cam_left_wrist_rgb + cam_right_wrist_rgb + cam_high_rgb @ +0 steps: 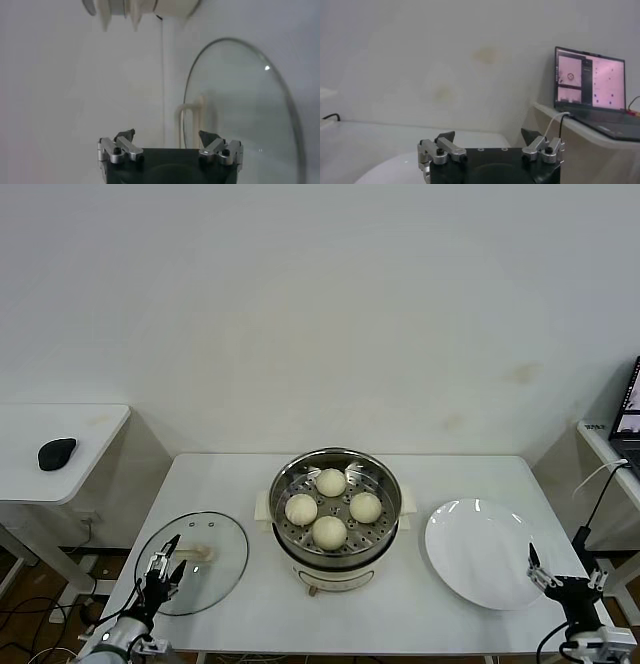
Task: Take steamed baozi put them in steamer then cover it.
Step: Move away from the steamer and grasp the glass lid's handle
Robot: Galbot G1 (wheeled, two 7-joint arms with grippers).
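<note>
Four cream-white baozi [331, 506] lie on the perforated tray inside the steel steamer [385, 529] at the table's middle. The clear glass cover [215, 569] lies flat on the table to the left of the steamer, its cream handle [197, 556] up. My left gripper [166, 558] is open and empty, low over the cover's near edge beside the handle. In the left wrist view the cover [240, 110] and its handle [192, 112] lie just ahead of the open gripper [167, 135]. My right gripper [541, 570] is open and empty at the table's front right; it also shows in the right wrist view [488, 135].
A flat white plate [480, 552] lies right of the steamer, under the right gripper's tip. A side table [85, 446] with a black mouse [56, 452] stands at the left. A laptop [590, 80] sits on a shelf at the right.
</note>
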